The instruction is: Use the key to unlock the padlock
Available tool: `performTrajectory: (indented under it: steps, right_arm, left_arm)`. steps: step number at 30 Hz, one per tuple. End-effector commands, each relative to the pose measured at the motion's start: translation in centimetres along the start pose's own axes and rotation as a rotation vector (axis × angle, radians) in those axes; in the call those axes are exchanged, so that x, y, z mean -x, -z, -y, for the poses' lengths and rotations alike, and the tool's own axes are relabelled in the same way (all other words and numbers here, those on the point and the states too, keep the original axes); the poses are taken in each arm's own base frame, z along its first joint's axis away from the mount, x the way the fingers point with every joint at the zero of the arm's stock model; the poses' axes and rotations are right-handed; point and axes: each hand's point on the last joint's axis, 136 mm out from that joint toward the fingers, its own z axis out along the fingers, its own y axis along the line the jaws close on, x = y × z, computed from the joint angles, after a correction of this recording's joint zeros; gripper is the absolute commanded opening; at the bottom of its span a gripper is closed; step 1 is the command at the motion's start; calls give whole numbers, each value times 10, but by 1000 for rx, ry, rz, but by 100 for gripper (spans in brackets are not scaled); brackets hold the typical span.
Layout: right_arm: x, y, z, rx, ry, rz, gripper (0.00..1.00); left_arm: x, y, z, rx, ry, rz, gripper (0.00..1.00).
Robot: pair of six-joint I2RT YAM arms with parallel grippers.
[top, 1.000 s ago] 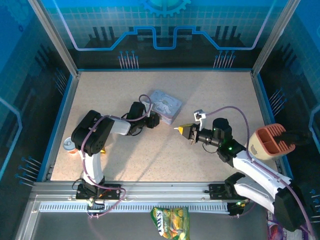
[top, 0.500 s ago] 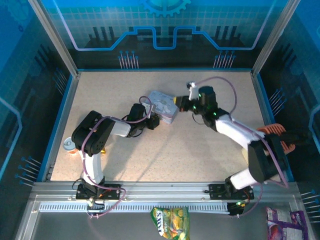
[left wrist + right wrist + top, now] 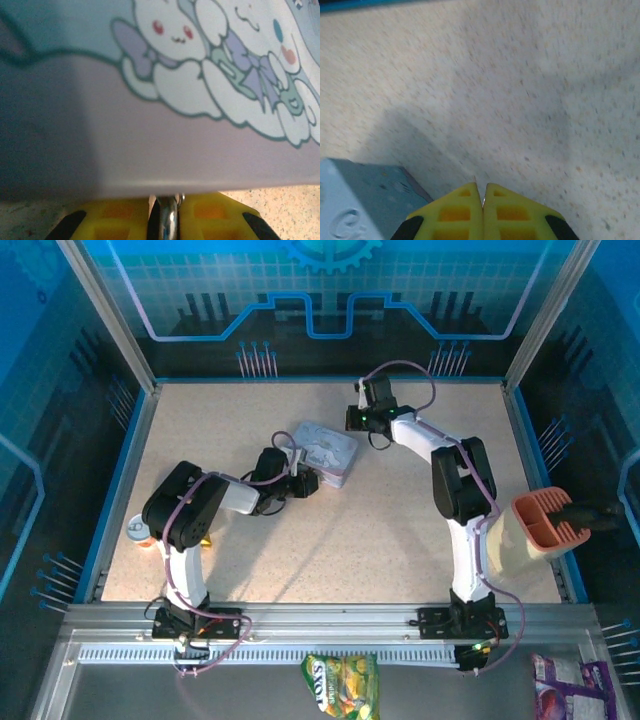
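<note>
My left gripper [image 3: 306,483] lies low on the table against the near side of the grey tin [image 3: 327,451]. In the left wrist view its yellow fingers [image 3: 115,220] are shut on a thin silver shackle [image 3: 169,222] of the padlock, pressed right up to the tin's cartoon-printed wall [image 3: 200,75]; the padlock's body is hidden. My right gripper [image 3: 353,421] is stretched far back, just beyond the tin. Its fingers [image 3: 457,212] are shut, with a thin metal sliver, the key [image 3: 474,178], poking out between them above bare table.
A corner of the tin [image 3: 355,200] sits at the lower left of the right wrist view. A small can [image 3: 138,530] stands at the table's left edge. A peach-coloured holder [image 3: 538,525] hangs off the right edge. A snack bag [image 3: 340,685] lies below the front rail.
The right arm swung from the table's middle right up to the far side of the tin, fingers staying shut. The left gripper stayed by the tin and closed a little tighter.
</note>
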Motion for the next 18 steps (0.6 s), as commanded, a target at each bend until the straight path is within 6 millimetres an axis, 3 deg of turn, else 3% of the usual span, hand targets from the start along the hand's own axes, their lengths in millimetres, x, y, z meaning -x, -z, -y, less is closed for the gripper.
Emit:
performTrajectory:
  steps: [1,10,18]
  right_arm:
    - [-30,-1,-1,-36,54,-118,0]
    - [-90,6,-18,-52,107,-197,0]
    - [-101,8,-23,-50,83,-191,0]
  left_arm:
    - [-29,4,-31,82,175,-90,0]
    - [-29,-3,-29,13,456,-133,0]
    - [-19,-7,-14,-200,764,-115,0]
